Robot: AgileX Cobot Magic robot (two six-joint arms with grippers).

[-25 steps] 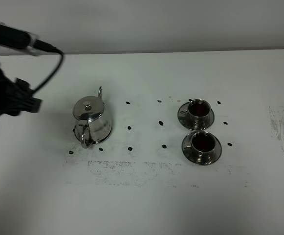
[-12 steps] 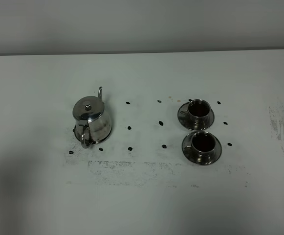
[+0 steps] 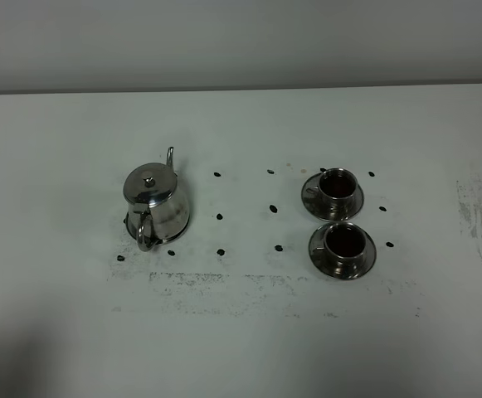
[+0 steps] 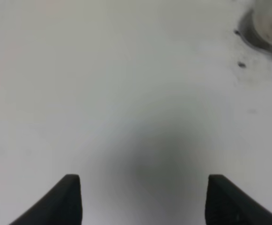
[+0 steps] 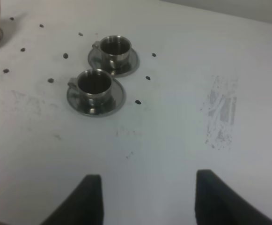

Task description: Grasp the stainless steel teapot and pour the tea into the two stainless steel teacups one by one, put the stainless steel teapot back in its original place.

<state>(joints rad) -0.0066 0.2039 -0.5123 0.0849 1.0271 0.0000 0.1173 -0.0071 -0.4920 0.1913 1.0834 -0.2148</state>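
Observation:
The stainless steel teapot (image 3: 156,206) stands upright at the table's left-centre, spout pointing away and loop handle toward the front. It covers the flat steel disc, and only a thin rim (image 3: 179,231) shows at its base. The two steel teacups, far (image 3: 338,184) and near (image 3: 345,240), sit on their saucers at right-centre, both holding dark tea. Neither gripper shows in the exterior view. My left gripper (image 4: 143,206) is open and empty over bare table, the blurred teapot (image 4: 267,21) well ahead of it. My right gripper (image 5: 147,201) is open and empty, short of the cups (image 5: 94,83).
Small black dots (image 3: 219,216) mark the white table between the teapot and the cups. A scuffed grey patch (image 3: 224,286) lies in front of them and another (image 3: 477,217) at the right edge. The wall runs along the back.
The left arm, seen at the exterior view's left edge one second ago, has pulled out of that view. The teapot and cups have not moved.

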